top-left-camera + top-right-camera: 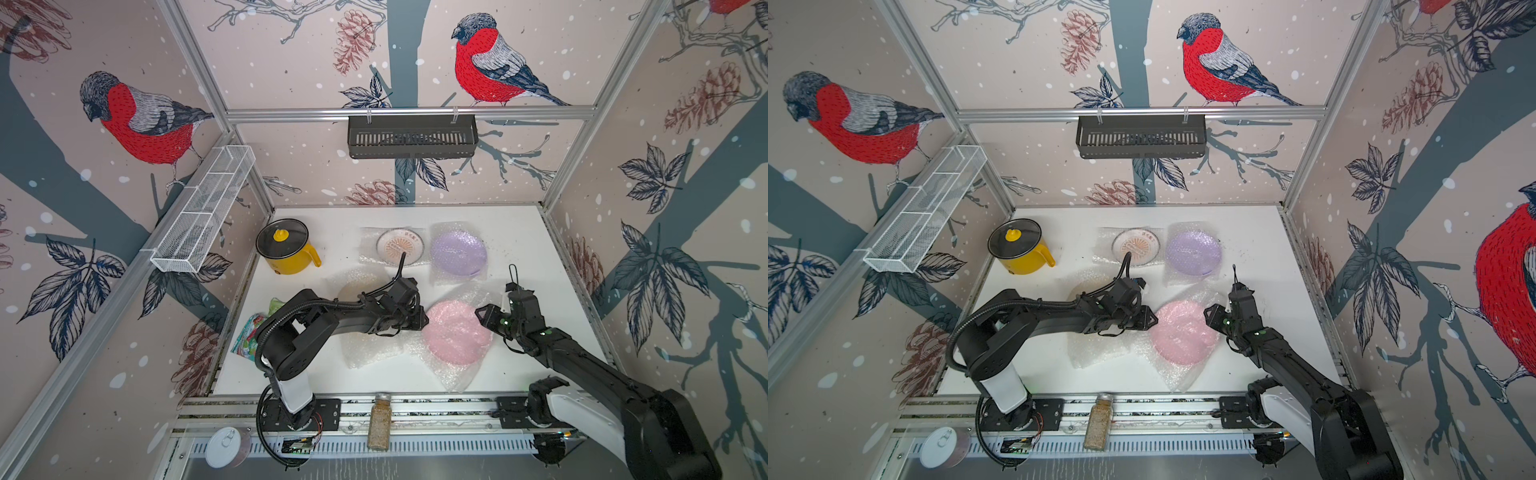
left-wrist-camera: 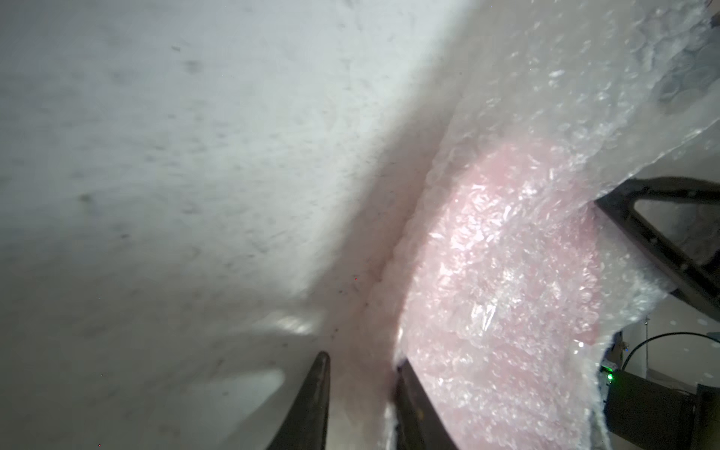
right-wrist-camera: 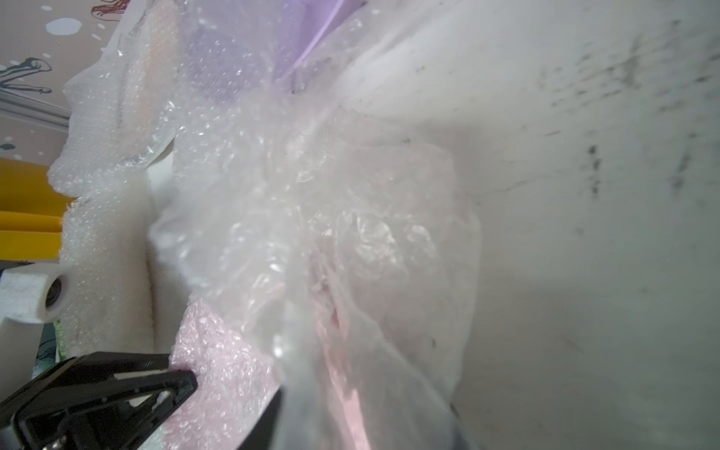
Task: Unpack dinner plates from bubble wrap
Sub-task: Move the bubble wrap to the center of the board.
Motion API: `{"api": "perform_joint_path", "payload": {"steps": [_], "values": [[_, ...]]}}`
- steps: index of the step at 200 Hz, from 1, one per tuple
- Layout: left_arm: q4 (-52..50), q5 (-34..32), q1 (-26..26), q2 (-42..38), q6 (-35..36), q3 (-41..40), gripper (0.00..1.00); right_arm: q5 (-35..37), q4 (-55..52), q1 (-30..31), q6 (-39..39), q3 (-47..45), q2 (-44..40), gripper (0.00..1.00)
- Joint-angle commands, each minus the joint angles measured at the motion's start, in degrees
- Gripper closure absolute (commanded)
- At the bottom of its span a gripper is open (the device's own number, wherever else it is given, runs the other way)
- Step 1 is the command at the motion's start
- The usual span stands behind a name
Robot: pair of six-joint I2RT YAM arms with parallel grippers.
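Note:
A pink dinner plate (image 1: 457,332) (image 1: 1183,332) lies front-centre, still covered in bubble wrap (image 1: 453,374). My left gripper (image 1: 424,322) (image 2: 362,362) is at its left rim, jaws slightly apart, one fingertip (image 2: 405,374) against the wrap's edge. My right gripper (image 1: 482,316) (image 3: 362,413) is at the plate's right rim, where loose wrap (image 3: 311,233) drapes over the jaws and partly hides them. A lilac plate (image 1: 458,252) sits wrapped at the back. A sunburst plate (image 1: 400,247) lies in bubble wrap. A cream plate (image 1: 357,286) in wrap is half hidden under my left arm.
A yellow pot (image 1: 286,247) with a black lid stands at the back left. Snack bags (image 1: 249,334) lie by the left wall. A spice jar (image 1: 379,422) and a white tin lid (image 1: 222,446) sit on the front rail.

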Motion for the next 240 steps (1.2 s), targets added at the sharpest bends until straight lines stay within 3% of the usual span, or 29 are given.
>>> {"api": "perform_joint_path", "payload": {"steps": [1,82,116,156,173,191,215,240], "values": [[2.18,-0.87,1.6,-2.11,-1.68,-2.87,0.63,1.28,5.03,2.23,0.55,1.0,1.47,0.56],[1.92,2.35,12.73,-9.27,0.76,-10.41,0.38,1.2,10.36,4.07,-0.1,7.86,12.92,0.49],[1.57,4.27,18.58,-9.86,2.25,-11.66,0.34,1.16,9.47,4.08,-1.17,10.01,13.52,0.34],[-0.65,6.55,21.69,-12.36,4.89,-9.35,0.3,3.78,0.72,2.89,-4.68,13.18,11.52,0.15],[-0.62,8.47,20.01,-15.29,5.72,-9.11,0.27,6.95,-4.84,2.27,-5.68,13.66,8.31,0.11],[-2.88,6.61,14.29,-18.97,7.41,-8.23,0.23,10.26,-10.85,2.52,-5.89,13.31,3.29,0.1],[-6.51,1.87,5.22,-21.34,9.85,-7.54,0.19,8.84,-15.73,4.54,-4.58,10.6,-4.73,0.11],[-10.03,-2.32,-0.81,-20.39,11.86,-7.09,0.17,8.11,-22.12,9.82,-1.09,8.37,-10.36,0.16]]}}
